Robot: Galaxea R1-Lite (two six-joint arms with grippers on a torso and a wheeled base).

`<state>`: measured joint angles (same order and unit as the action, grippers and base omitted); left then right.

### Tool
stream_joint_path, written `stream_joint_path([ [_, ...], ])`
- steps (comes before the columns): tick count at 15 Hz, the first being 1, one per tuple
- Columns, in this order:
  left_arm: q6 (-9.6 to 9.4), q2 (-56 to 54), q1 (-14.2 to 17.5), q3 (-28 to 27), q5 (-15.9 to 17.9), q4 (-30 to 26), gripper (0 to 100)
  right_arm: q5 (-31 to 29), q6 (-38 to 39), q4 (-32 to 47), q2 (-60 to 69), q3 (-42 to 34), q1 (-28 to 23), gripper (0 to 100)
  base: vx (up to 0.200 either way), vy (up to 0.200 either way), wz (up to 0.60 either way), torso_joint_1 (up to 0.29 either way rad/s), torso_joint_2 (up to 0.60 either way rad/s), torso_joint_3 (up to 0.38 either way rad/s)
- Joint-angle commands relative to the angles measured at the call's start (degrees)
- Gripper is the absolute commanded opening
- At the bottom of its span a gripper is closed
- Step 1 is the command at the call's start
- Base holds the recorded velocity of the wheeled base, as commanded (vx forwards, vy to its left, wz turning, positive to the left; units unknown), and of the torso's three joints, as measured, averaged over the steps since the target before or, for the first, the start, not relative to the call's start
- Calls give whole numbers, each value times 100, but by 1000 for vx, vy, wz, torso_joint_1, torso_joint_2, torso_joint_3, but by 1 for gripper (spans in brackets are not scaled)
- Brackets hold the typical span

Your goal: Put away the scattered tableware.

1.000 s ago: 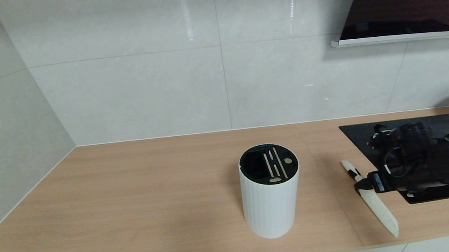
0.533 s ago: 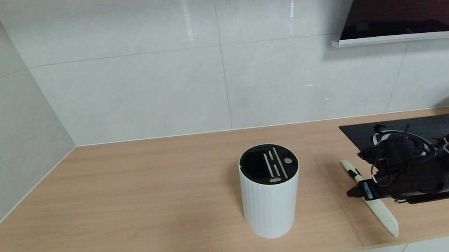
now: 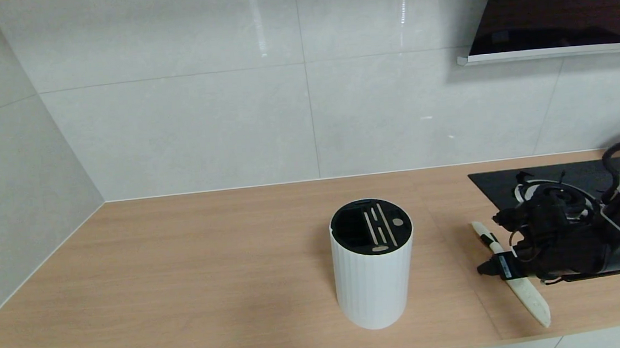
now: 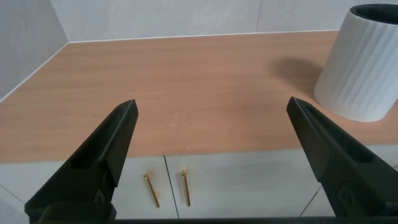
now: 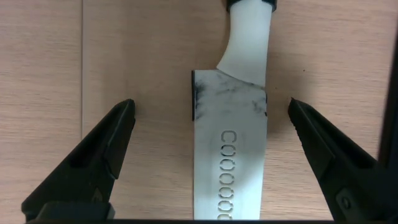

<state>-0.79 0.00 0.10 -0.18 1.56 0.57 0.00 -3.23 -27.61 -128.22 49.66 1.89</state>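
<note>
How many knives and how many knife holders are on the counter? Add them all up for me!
knife: 1
white knife holder: 1
total: 2

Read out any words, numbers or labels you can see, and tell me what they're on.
No readable text anywhere.
Small white label on the right end effector: too small to read.
Knife blade: a row of oval marks, not letters.
</note>
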Motion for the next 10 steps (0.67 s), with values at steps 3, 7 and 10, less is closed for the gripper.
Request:
stream_joint_path([
  [3, 0, 0, -1, -8, 2, 4, 100, 9, -2, 1, 8, 26, -66, 100, 0, 0, 0, 0, 0, 0],
  [7, 0, 0, 8, 1, 2, 4, 100, -9, -11, 1, 52, 43, -119, 100, 0, 0, 0, 0, 0, 0],
  [10, 0, 0, 8, 1, 2, 4, 100, -18, -11, 1, 52, 43, -119, 100, 0, 0, 0, 0, 0, 0],
])
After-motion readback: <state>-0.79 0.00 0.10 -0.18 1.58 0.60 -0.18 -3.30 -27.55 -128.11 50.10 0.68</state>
